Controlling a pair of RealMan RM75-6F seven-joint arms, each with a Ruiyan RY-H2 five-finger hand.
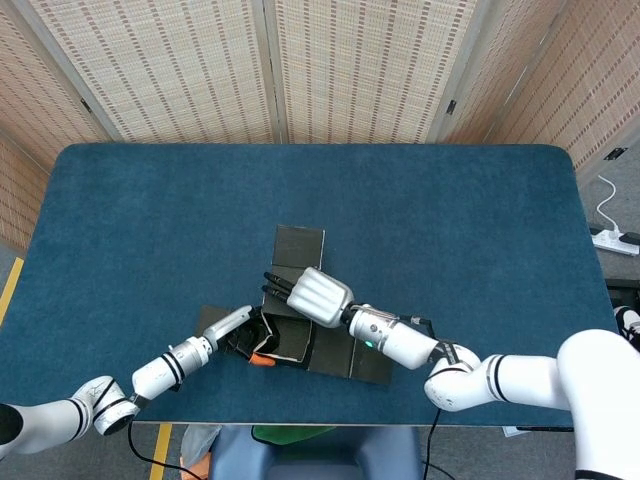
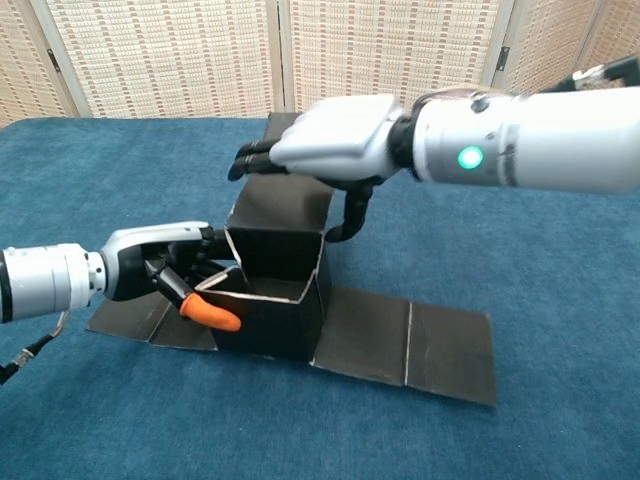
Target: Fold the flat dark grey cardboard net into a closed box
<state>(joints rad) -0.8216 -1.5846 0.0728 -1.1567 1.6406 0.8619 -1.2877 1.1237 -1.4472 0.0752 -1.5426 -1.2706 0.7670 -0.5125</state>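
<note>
While the left hand point(image 2: 160, 268) curls its fingers on the near left wall of the half-folded cardboard net point(image 2: 275, 290) on the blue table point(image 1: 480, 240), the right hand point(image 2: 335, 140) spreads flat above the back flap, holding nothing.

head view overhead, chest view low, close

- A blue table point(image 1: 150, 200) with rounded far corners fills most of the head view.
- Woven folding screens point(image 1: 170, 60) stand behind it.
- A white power strip point(image 1: 615, 240) and cable lie on the floor at right.
- A yellow floor line point(image 1: 10, 290) runs at left.
</note>
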